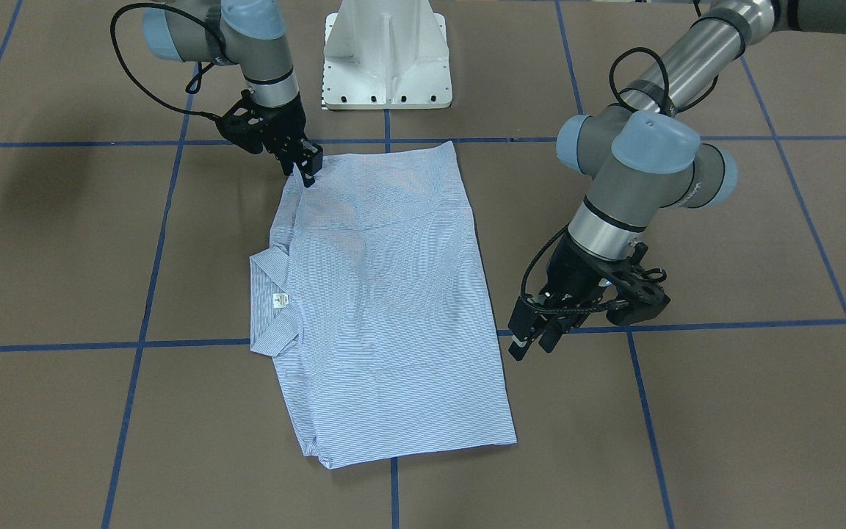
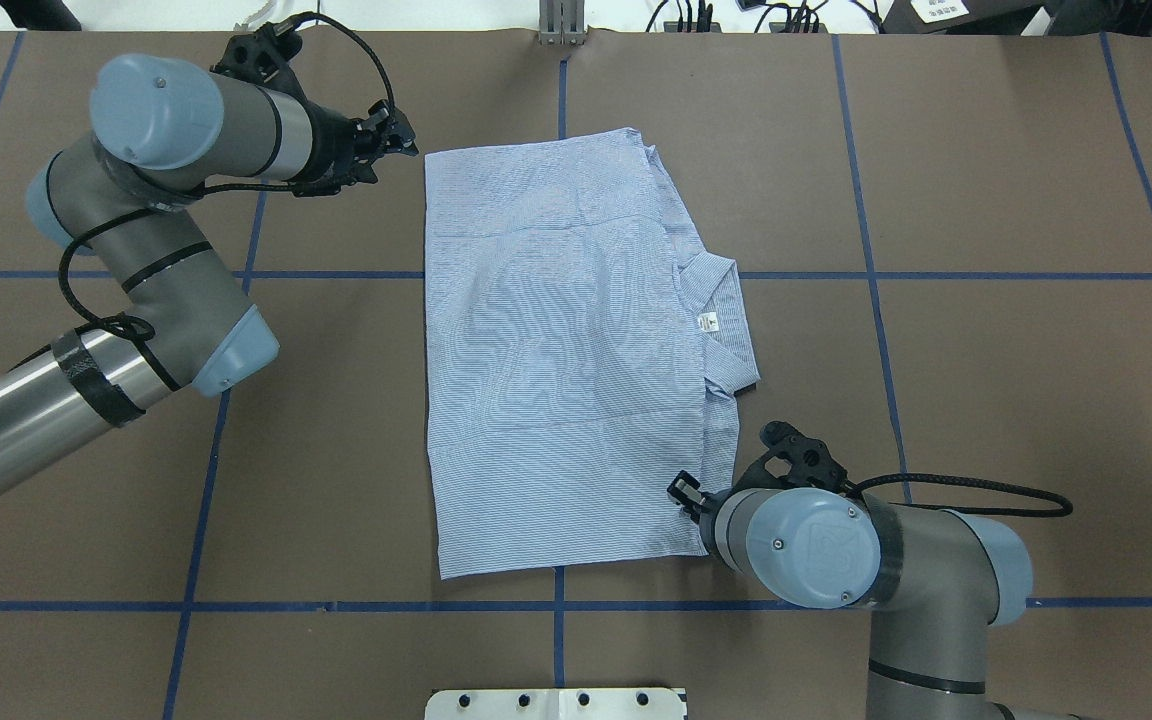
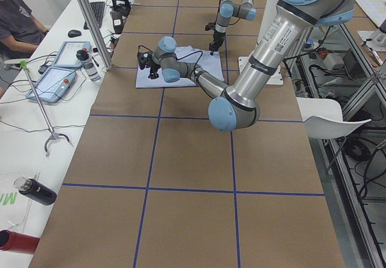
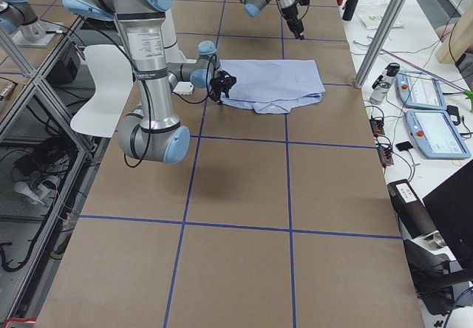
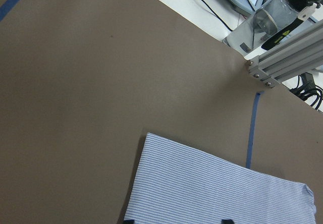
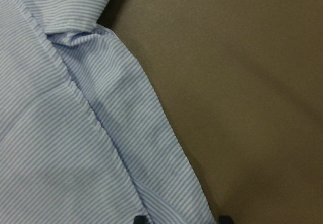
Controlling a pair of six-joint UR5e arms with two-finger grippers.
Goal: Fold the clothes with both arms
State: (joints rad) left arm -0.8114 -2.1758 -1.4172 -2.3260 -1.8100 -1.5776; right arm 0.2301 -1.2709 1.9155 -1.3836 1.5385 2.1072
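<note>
Shirt (image 2: 556, 350), sleeves out of sight

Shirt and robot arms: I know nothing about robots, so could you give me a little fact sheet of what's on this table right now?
garment: light blue striped shirt, folded into a rectangle, flat on the brown table
collar: sticks out on the robot's right side, white label showing
left fingers: open, beside the shirt's far corner, holding nothing
right fingers: open, at the near corner on the collar side, the shirt's edge between them
</note>
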